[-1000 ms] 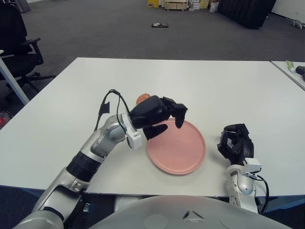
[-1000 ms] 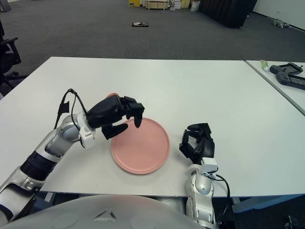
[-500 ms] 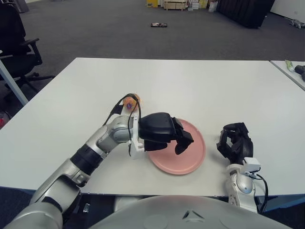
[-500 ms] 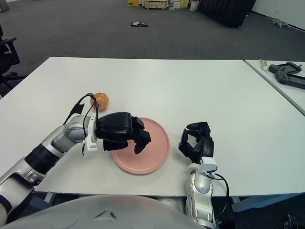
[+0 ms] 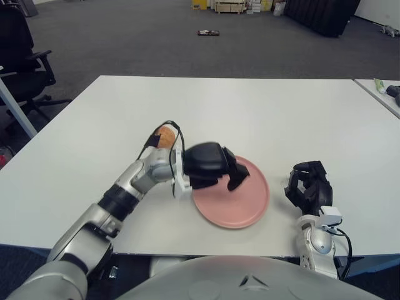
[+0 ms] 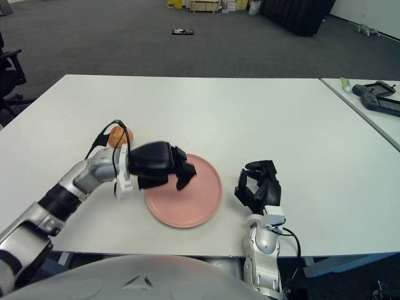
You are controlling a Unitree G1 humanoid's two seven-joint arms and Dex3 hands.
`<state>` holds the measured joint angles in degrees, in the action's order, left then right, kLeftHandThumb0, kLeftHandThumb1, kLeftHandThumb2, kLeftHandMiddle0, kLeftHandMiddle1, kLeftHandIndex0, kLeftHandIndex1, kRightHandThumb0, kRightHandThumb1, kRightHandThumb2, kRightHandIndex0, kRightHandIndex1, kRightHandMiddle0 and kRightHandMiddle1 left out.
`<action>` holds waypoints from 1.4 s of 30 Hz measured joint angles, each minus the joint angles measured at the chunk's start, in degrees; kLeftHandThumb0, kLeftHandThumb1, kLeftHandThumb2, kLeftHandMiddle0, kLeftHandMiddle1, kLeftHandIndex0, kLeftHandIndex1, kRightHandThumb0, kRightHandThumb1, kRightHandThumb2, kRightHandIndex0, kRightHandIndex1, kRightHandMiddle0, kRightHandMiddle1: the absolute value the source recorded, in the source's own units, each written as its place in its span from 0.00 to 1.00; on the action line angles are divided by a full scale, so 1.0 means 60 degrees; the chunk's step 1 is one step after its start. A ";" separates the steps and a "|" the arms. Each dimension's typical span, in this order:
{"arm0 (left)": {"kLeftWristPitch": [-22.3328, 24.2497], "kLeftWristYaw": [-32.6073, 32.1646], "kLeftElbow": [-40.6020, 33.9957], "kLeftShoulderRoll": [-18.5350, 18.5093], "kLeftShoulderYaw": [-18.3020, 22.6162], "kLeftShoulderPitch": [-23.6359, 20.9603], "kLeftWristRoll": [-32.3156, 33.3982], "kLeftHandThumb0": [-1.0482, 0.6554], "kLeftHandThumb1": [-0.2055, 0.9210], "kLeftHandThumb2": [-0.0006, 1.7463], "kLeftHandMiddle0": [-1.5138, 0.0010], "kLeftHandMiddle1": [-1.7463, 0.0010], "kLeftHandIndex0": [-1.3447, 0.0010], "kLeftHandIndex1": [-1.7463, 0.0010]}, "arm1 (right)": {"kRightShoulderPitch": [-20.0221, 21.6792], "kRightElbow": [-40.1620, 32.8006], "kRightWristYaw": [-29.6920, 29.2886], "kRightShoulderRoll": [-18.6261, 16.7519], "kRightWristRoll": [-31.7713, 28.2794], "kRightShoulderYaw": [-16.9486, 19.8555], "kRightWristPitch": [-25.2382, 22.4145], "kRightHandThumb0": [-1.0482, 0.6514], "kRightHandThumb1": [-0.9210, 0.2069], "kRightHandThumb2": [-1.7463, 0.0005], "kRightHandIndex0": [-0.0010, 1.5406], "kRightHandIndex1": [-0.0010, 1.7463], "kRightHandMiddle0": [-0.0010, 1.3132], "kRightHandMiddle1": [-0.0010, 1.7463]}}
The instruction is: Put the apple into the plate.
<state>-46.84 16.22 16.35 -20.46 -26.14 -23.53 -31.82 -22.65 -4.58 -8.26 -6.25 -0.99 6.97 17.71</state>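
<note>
Fingers point(image 5: 236, 177) of left hand point(image 5: 209, 165) curled, holding nothing, over plate point(image 5: 240, 206) left edge | apple point(image 5: 165, 136) on surface point(image 5: 281, 119) behind left wrist, outside plate | right hand point(image 5: 309, 186) right of plate, fingers curled, empty

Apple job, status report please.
Left hand over plate edge, holding nothing. Right hand idle right of plate. Apple on table behind left wrist, not plated.
</note>
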 measured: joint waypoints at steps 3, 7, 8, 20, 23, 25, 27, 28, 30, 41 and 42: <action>0.0213 -0.0973 0.0862 0.0245 0.0147 -0.0265 -0.0502 0.61 0.27 0.89 0.48 0.03 0.59 0.00 | 0.0002 0.0000 0.0036 0.0000 -0.0006 -0.0003 0.0000 0.39 0.25 0.47 0.49 1.00 0.28 1.00; 0.0593 -0.2261 0.1832 0.0433 0.0240 -0.0531 -0.1139 0.61 0.28 0.87 0.52 0.01 0.55 0.05 | 0.0002 0.0000 0.0044 -0.0006 0.0000 -0.0012 -0.0001 0.39 0.25 0.48 0.50 1.00 0.28 1.00; 0.0695 -0.2556 0.2056 0.0455 0.0266 -0.0585 -0.1241 0.61 0.34 0.83 0.56 0.00 0.56 0.05 | 0.0000 0.0000 0.0044 -0.0007 0.0003 -0.0012 -0.0001 0.39 0.25 0.48 0.50 1.00 0.28 1.00; 0.1614 -0.5596 0.3526 0.0359 0.0341 -0.1063 -0.2445 0.31 0.61 0.56 0.97 0.40 0.95 0.28 | -0.0010 -0.0001 0.0022 -0.0007 0.0040 0.0007 -0.0103 0.39 0.25 0.47 0.50 1.00 0.28 1.00; 0.2060 -0.6536 0.3758 0.0282 0.0231 -0.1113 -0.2981 0.23 0.66 0.49 0.99 0.63 0.98 0.47 | -0.0022 0.0000 0.0017 -0.0007 0.0053 0.0012 -0.0107 0.39 0.25 0.47 0.49 1.00 0.28 1.00; 0.2370 -0.7100 0.3885 0.0244 0.0173 -0.1126 -0.3240 0.18 0.69 0.45 1.00 0.78 0.99 0.61 | -0.0029 0.0000 0.0012 -0.0008 0.0051 0.0018 -0.0107 0.39 0.25 0.47 0.49 1.00 0.28 1.00; 0.2567 -0.7404 0.3952 0.0216 0.0161 -0.1126 -0.3343 0.15 0.70 0.43 1.00 0.88 1.00 0.71 | -0.0031 0.0000 0.0007 -0.0007 0.0050 0.0026 -0.0107 0.39 0.25 0.48 0.49 1.00 0.28 1.00; 0.2657 -0.7484 0.3959 0.0190 0.0163 -0.1125 -0.3369 0.12 0.71 0.41 1.00 0.92 1.00 0.78 | -0.0032 0.0000 -0.0001 -0.0006 0.0050 0.0037 -0.0107 0.39 0.25 0.48 0.49 1.00 0.28 1.00; 0.2780 -0.7464 0.3879 0.0109 0.0174 -0.1103 -0.3353 0.10 0.70 0.39 1.00 0.96 1.00 0.85 | -0.0033 0.0000 -0.0007 -0.0006 0.0047 0.0040 -0.0106 0.39 0.25 0.48 0.49 1.00 0.28 1.00; 0.3828 -0.4639 0.1803 -0.0518 0.0688 -0.0142 -0.1823 0.03 0.70 0.29 1.00 1.00 1.00 1.00 | -0.0083 -0.0003 -0.0011 -0.0005 0.0035 0.0039 -0.0123 0.39 0.22 0.50 0.49 1.00 0.26 1.00; 0.3960 -0.4393 0.1632 -0.0579 0.0699 -0.0049 -0.1776 0.02 0.70 0.28 1.00 1.00 1.00 1.00 | -0.0086 -0.0005 -0.0017 -0.0005 0.0036 0.0040 -0.0133 0.39 0.22 0.50 0.49 1.00 0.26 1.00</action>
<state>-23.08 -10.14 26.15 -23.94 -21.95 -23.82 -42.47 -23.16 -4.60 -8.36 -6.28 -0.78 7.21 16.92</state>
